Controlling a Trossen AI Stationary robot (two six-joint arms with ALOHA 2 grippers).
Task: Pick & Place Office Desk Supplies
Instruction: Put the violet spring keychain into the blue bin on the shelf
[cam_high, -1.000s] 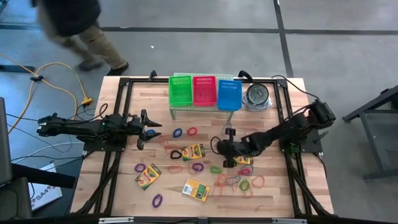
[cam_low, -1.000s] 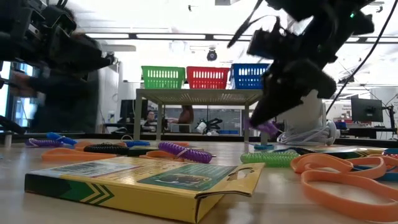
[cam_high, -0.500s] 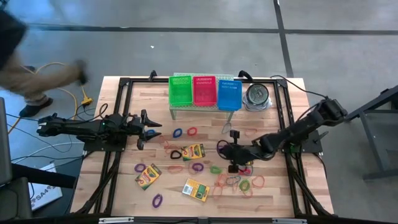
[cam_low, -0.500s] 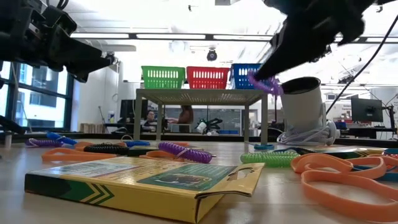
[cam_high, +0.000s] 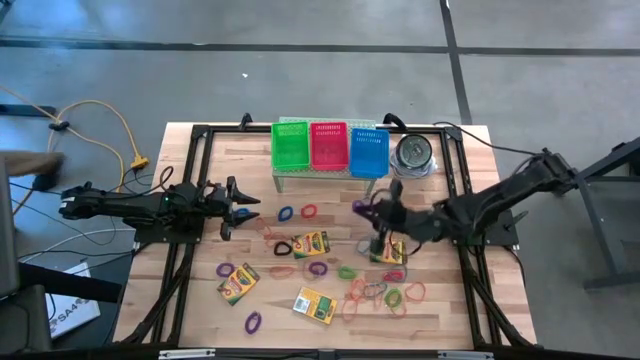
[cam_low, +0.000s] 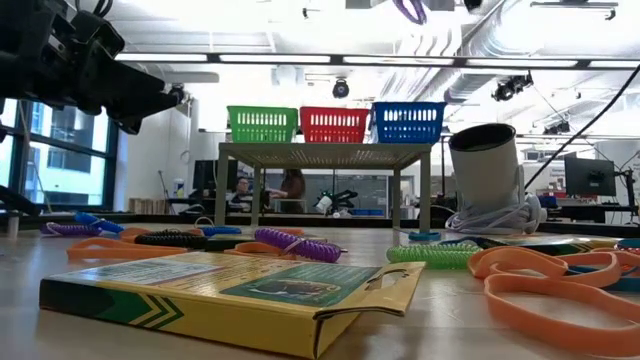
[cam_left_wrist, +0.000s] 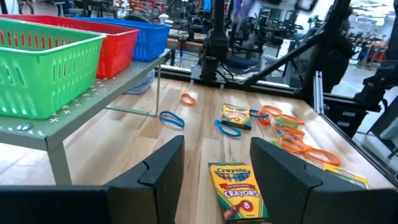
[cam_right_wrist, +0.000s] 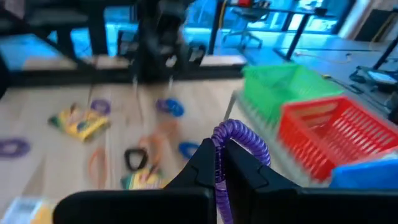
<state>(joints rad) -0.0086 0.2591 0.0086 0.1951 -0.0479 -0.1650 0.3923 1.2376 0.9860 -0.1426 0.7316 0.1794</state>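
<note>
Currently the purple rubber-band loop (cam_right_wrist: 239, 140) is pinched in the fully closed right gripper (cam_right_wrist: 217, 163), raised above mid-table near the basket shelf (cam_high: 330, 171) and cut off at the low view's top edge, while the left gripper (cam_left_wrist: 214, 163) waits half-open, empty, at far left.

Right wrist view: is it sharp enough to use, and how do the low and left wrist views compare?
Right wrist view: table and baskets smeared by motion blur; only the purple band in the right gripper reads clearly. Low view: near crayon box soft, ceiling lights blown out. Left wrist view: crisp near the Crayola box, blurred at the far top.
</note>
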